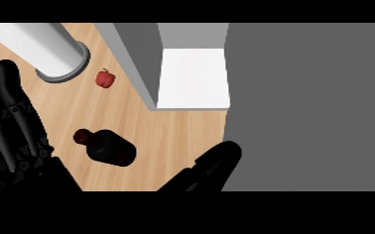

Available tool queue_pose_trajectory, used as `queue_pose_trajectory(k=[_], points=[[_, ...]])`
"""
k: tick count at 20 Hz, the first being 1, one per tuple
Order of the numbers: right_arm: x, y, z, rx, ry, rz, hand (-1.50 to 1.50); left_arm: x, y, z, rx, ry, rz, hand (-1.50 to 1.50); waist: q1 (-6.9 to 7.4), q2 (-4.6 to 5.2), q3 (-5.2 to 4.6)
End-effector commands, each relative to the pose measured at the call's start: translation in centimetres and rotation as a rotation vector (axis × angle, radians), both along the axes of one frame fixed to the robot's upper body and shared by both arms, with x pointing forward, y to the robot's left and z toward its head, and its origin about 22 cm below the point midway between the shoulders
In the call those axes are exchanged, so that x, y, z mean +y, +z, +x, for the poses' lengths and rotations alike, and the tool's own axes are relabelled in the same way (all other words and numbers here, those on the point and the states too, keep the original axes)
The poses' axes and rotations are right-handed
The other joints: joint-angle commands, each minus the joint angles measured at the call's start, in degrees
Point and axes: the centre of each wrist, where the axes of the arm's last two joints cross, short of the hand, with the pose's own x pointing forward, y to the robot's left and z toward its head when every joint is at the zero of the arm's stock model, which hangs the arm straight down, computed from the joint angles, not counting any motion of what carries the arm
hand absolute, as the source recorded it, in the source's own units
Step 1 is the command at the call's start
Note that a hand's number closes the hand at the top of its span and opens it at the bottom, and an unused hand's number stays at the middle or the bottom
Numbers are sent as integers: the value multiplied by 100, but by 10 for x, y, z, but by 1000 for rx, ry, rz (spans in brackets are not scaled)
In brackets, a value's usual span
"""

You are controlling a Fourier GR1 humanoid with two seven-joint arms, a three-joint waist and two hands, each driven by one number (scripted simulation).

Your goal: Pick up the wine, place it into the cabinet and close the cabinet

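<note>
The wine bottle (107, 146) is dark with a reddish cap and lies on its side on the wooden counter (168, 134), cap pointing up-left. The open cabinet (192, 77) shows a white shelf between grey walls, above and right of the bottle. Its grey door (300, 104) fills the right side of the view. My left hand's thumb comes in from the lower edge, right of the bottle and apart from it, the hand holding nothing. My left hand (18, 129) rests open along the left edge, fingers up.
A small red pepper (105, 78) lies on the counter left of the cabinet. A white cylinder with a grey base (51, 52) stands at the upper left.
</note>
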Motion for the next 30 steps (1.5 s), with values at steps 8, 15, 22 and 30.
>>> queue_pose_trajectory(k=[8, 15, 22, 30], points=[[1, 11, -18, -17, -37, 0, -150, 9, -4, 0, 215, 15, -67, -150, 3, 29, -6], [-15, 11, -4, -37, -115, -26, -150, 13, -14, 10, 280, 10, -87, -150, 8, 59, -8], [-30, 15, -15, -62, -121, -32, -150, 23, -44, 30, 331, 59, -132, -150, -34, 76, -10], [-33, 6, -21, -68, -105, -23, -150, 45, -104, 39, 359, 231, -131, -150, 13, 71, -13]])
